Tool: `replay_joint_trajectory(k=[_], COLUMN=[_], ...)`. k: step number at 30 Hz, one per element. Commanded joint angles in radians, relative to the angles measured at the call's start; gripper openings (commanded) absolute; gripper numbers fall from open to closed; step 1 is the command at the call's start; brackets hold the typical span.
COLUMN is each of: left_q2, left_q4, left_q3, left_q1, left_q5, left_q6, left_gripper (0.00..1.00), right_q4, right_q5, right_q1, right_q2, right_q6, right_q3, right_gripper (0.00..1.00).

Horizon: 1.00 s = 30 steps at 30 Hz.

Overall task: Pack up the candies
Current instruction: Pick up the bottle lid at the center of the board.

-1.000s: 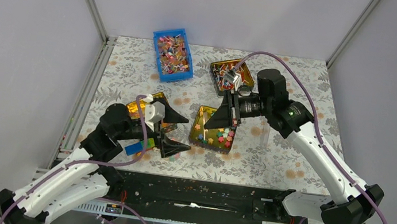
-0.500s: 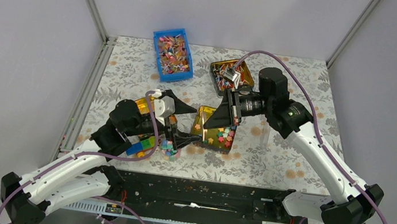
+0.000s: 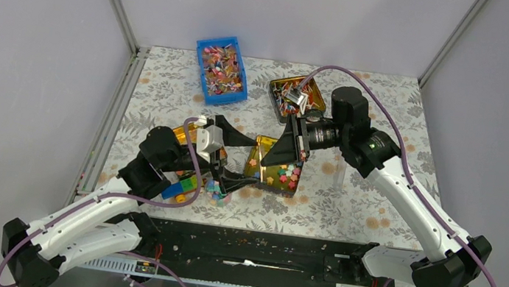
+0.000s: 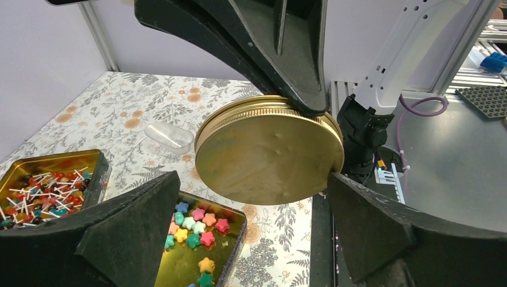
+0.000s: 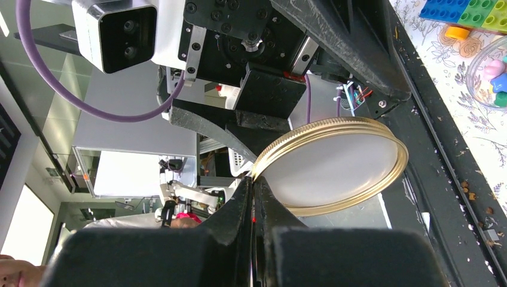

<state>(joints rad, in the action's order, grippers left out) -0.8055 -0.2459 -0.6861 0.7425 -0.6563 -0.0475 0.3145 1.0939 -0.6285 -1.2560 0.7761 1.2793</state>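
The star-shaped candies (image 3: 278,176) lie in an open rectangular gold tin (image 3: 293,186); they also show in the left wrist view (image 4: 194,224). More candies fill a small clear jar (image 3: 216,187), also in the right wrist view (image 5: 493,72). My right gripper (image 3: 265,163) is shut on the rim of a round gold lid (image 5: 335,164) and holds it on edge above the table. My left gripper (image 3: 238,158) is open, with its fingers on either side of that lid (image 4: 269,152). The right-hand finger (image 4: 370,221) is close to the lid's edge.
A blue bin (image 3: 200,81) of wrapped candies stands at the back. A gold tin (image 3: 272,101) of stick candies is behind my right gripper, also in the left wrist view (image 4: 98,173). Another gold tin (image 3: 182,136) and toy bricks (image 3: 182,187) lie under my left arm. A clear plastic piece (image 4: 170,136) lies on the cloth.
My left gripper has moved right and away from me, up to the lid, uncovering the jar of candies. My right gripper has held still with the lid.
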Motion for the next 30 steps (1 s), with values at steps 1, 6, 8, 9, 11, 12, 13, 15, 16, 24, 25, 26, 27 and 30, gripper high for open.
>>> replay_joint_trajectory(k=[1, 6, 8, 9, 11, 12, 13, 15, 16, 24, 25, 26, 27, 30], left_q2=[-0.006, -0.002, -0.010, -0.015, -0.026, -0.030, -0.035, -0.040, -0.041, -0.027, -0.023, -0.019, -0.015, -0.006], left_q4=[-0.072, -0.073, -0.075, -0.070, -0.070, -0.070, -0.071, -0.071, -0.077, -0.092, -0.097, -0.110, -0.133, -0.164], left_q3=[-0.035, -0.030, -0.035, -0.038, -0.046, -0.048, -0.051, -0.052, -0.052, -0.041, -0.035, -0.029, -0.021, 0.003], left_q1=[0.009, 0.019, 0.022, 0.024, 0.025, 0.027, 0.027, 0.030, 0.032, 0.035, 0.036, 0.036, 0.035, 0.036], left_q5=[-0.056, -0.024, -0.029, -0.033, -0.037, -0.039, -0.039, -0.037, -0.041, -0.086, -0.093, -0.101, -0.114, -0.122], left_q6=[0.001, 0.000, -0.001, 0.001, 0.000, 0.001, 0.001, 0.001, -0.001, -0.012, -0.016, -0.027, -0.039, -0.057], left_gripper=[0.99, 0.99, 0.99, 0.99, 0.99, 0.99, 0.99, 0.99, 0.99, 0.99, 0.99, 0.99, 0.99, 0.99], right_q4=[-0.037, -0.038, -0.040, -0.040, -0.038, -0.039, -0.039, -0.039, -0.039, -0.039, -0.039, -0.039, -0.040, -0.123], right_q5=[0.020, 0.016, 0.013, 0.011, 0.012, 0.012, 0.011, 0.011, 0.011, -0.005, -0.014, -0.025, -0.043, -0.053], right_q1=[-0.009, -0.011, -0.010, -0.011, -0.011, -0.014, -0.013, -0.016, -0.016, -0.014, -0.016, -0.016, -0.015, -0.015], right_q2=[0.007, 0.008, 0.007, 0.006, 0.004, 0.003, 0.003, 0.004, 0.005, 0.012, 0.014, 0.018, 0.023, 0.041], right_q6=[0.011, 0.014, 0.012, 0.013, 0.014, 0.014, 0.014, 0.015, 0.014, 0.005, 0.004, 0.002, 0.000, 0.053], right_q3=[0.016, 0.020, 0.020, 0.021, 0.022, 0.022, 0.022, 0.023, 0.023, 0.023, 0.022, 0.020, 0.017, -0.016], right_gripper=[0.00, 0.00, 0.00, 0.00, 0.00, 0.00, 0.00, 0.00, 0.00, 0.00, 0.00, 0.00, 0.00, 0.00])
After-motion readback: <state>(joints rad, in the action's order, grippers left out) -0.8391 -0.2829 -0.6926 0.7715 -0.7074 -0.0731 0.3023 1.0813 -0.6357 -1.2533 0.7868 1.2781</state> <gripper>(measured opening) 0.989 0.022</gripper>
